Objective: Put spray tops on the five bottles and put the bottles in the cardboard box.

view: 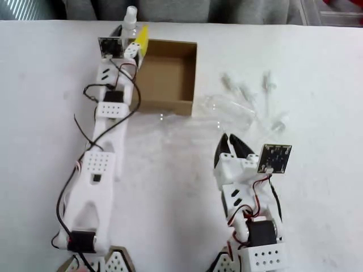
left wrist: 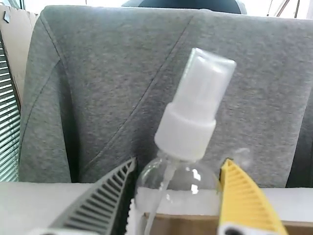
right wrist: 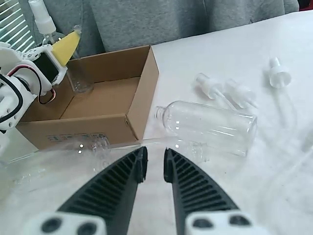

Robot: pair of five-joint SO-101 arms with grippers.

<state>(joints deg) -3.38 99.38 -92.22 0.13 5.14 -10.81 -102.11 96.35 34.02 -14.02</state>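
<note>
Left gripper (left wrist: 179, 166) is clamped on a bottle (left wrist: 176, 183), grey finger on one side and yellow on the other, gripping at the shoulder just under the spray top (left wrist: 195, 107). The top looks seated on the neck, with the dip tube running down inside. This bottle sits at the far-left corner of the cardboard box (view: 167, 106), roughly upright with a slight lean. Can't tell whether its base is on the box floor or hanging above it.

Right gripper (right wrist: 154, 156) is empty, fingers parted by a narrow gap, parked off the box's near-right corner.

An uncapped bottle (right wrist: 210, 125) lies on its side just beside the box's right wall, neck toward the box. Another clear bottle (right wrist: 93, 143) lies along the box's near wall. The loose spray tops (right wrist: 210, 85) are on the table (view: 57, 85), right of the box and beyond the lying bottle.

My read is that the step in hand is the drop-off of the first capped bottle. Notes:
- Confirm the base is fully inside both corner walls before lowering. There's little rim clearance at a corner.
- Square the bottle to vertical first. It's tall and narrow, so it's likely to tip if let go leaning.
- Lower until the base bears on the box floor, then open.
- Open wide and retreat straight up so neither finger hooks the spray top.
- Keep it tight in the corner, since four more have to fit.
- Keep the right arm clear of the box until the left is out.
</note>
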